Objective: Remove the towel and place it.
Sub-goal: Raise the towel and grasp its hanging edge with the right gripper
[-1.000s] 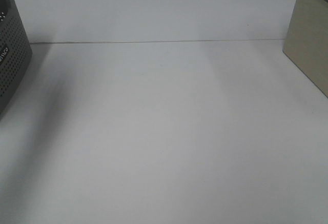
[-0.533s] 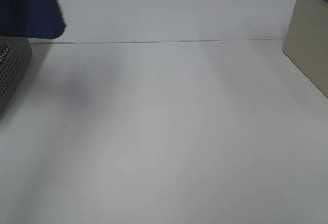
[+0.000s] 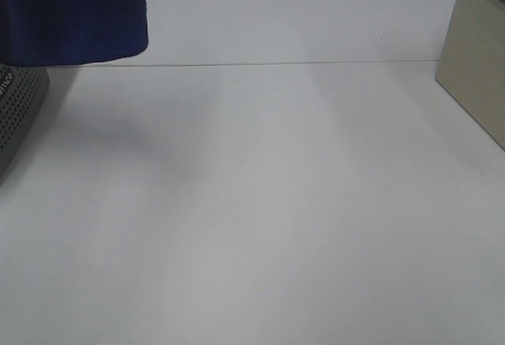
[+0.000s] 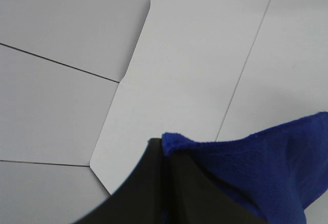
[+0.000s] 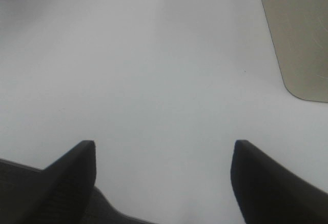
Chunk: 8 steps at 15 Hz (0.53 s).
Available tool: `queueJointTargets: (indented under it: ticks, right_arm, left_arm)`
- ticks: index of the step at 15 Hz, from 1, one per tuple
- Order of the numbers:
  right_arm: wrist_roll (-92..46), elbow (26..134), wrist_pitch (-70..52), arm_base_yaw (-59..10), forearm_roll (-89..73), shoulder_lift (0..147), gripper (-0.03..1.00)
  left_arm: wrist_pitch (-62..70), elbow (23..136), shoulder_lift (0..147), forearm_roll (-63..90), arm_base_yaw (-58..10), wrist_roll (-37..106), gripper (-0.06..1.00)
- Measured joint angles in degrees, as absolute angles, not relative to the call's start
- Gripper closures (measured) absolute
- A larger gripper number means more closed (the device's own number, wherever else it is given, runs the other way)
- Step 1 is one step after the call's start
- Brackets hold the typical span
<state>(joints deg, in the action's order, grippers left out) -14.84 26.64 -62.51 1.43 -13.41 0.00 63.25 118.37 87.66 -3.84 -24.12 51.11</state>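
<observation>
The deep blue towel (image 3: 75, 13) hangs in the air at the far left of the exterior high view, above the dark basket (image 3: 17, 112). In the left wrist view my left gripper (image 4: 166, 155) is shut on a fold of the towel (image 4: 256, 167), which drapes off to one side of the black fingers (image 4: 148, 183). The left arm itself is out of the exterior high view. My right gripper (image 5: 163, 155) is open and empty above the bare white table (image 5: 154, 70). It does not show in the exterior high view.
A dark grey perforated basket stands at the table's left edge under the towel. A beige box (image 3: 477, 65) stands at the right edge and also shows in the right wrist view (image 5: 300, 34). A thin seam (image 3: 260, 64) crosses the white table (image 3: 260, 203).
The towel has risen into view at the upper left and moved rightward over the basket. One second ago it was not visible. Nothing else moved.
</observation>
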Motion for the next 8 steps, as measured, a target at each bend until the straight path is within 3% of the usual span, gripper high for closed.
queueJointTargets:
  ticks: [5, 8]
  right_arm:
    - [-18.45, 26.76, -52.25, 1.43, -23.72, 9.91, 0.24]
    - [-36.5, 26.76, -44.52, 1.43, -37.41, 22.29, 0.24]
  left_arm:
    - [63.25, 118.37, 87.66, 0.0, -28.07, 51.05, 0.94]
    - [63.66, 118.37, 87.66, 3.9, -28.25, 51.05, 0.94]
